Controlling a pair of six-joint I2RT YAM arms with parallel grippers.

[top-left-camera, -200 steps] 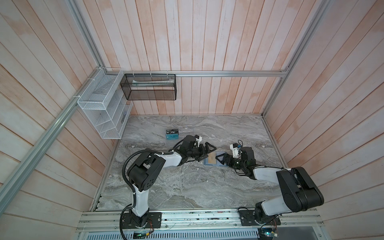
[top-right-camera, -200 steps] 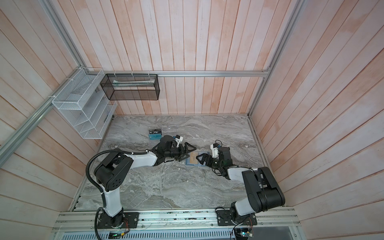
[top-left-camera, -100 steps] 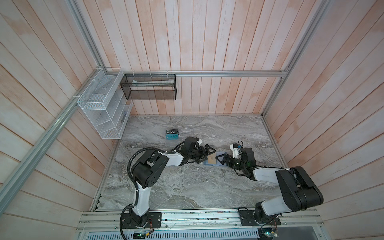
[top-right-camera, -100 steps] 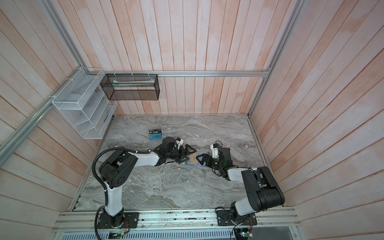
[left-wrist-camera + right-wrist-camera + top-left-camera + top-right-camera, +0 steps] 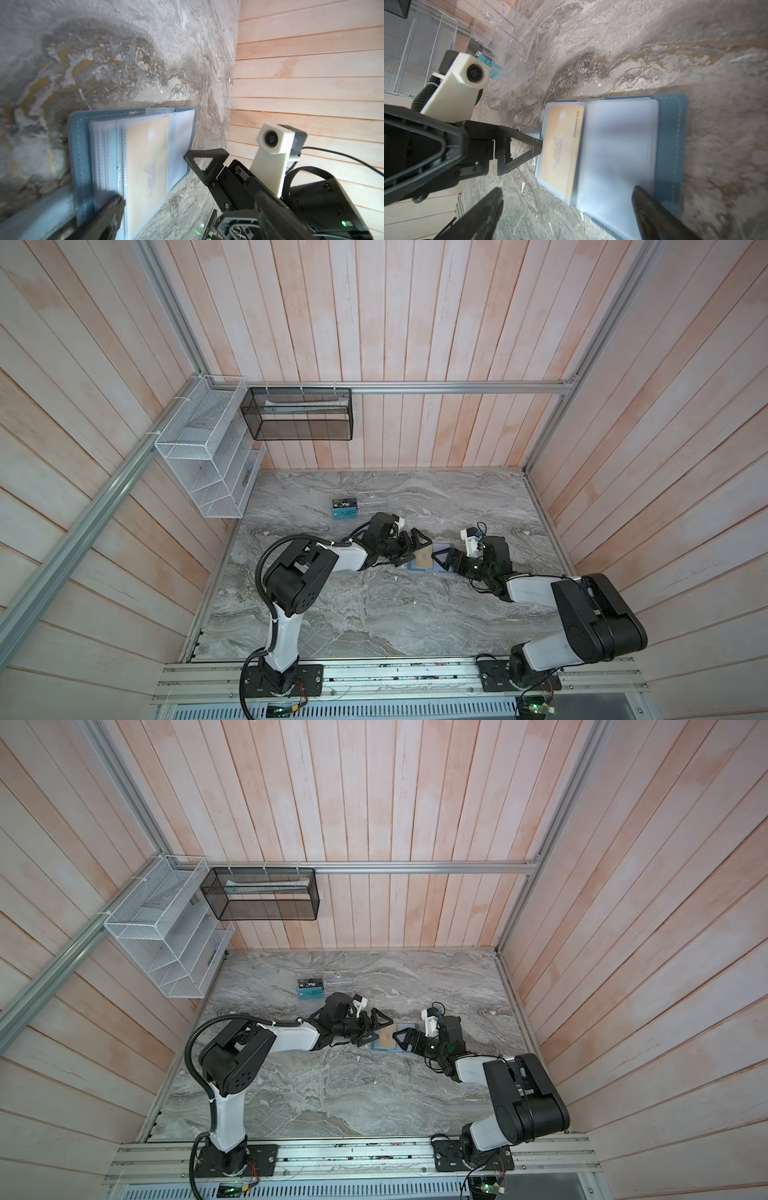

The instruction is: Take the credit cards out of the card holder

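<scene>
The slate-blue card holder lies open on the marble. A gold-yellow credit card sits inside a clear sleeve on its left page. My left gripper is open at the holder's left edge, and one of its fingertips touches the gold card's sleeve. From the right, my open right gripper holds one finger over the empty sleeve page. A teal credit card stands in the rack behind.
A clear acrylic rack stands behind the left gripper with a black card in it. A white wire shelf and a black mesh basket hang on the walls at back left.
My left gripper has edged down and closer to the holder's left edge. The right gripper has stayed where it was.
</scene>
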